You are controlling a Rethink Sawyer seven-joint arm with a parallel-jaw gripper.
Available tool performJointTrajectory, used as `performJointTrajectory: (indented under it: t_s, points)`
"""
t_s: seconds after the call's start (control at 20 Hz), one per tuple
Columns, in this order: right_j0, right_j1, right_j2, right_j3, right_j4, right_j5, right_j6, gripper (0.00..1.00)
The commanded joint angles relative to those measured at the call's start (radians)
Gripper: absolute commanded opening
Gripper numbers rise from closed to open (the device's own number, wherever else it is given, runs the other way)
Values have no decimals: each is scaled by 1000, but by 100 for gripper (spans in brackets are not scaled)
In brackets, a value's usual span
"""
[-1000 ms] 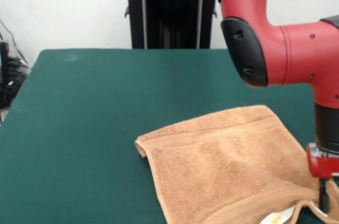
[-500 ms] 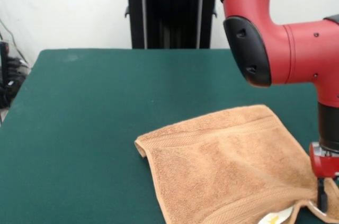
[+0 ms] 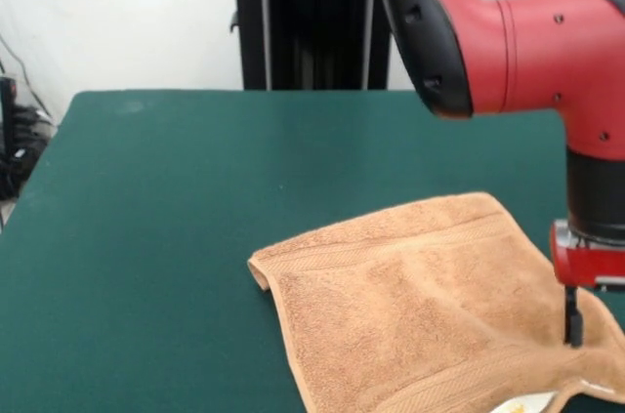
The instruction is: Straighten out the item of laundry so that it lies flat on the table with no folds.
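The small orange-tan terry towel (image 3: 430, 310) is spread on the near right part of the dark green felt table (image 3: 176, 237). The black gripper (image 3: 573, 325) is held down at its right edge, under the big red arm (image 3: 518, 42). Whether the claw is apart or together cannot be told. A white tag (image 3: 527, 403) is seen at the near edge. A black stand (image 3: 312, 18) is seen beyond the table.

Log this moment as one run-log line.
towel: folded, tag showing | hand: down at towel's edge | table: towel not flat yet

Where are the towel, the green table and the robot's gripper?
towel (image 3: 420, 306), front view, middle of the cloth.
table (image 3: 166, 218), front view, bare green top.
gripper (image 3: 573, 323), front view, dark finger over the towel's right edge.
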Motion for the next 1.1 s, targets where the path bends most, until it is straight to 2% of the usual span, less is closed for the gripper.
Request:
performJointTrajectory:
  t_s: [0.05, 0.6, 1.1]
  points:
    - [-4, -99, 85, 172, -64, 189, -56, 100]
    - [-61, -150, 100, 264, -124, 161, -108, 100]
    - [-70, -149, 7, 329, -298, 152, -88, 100]
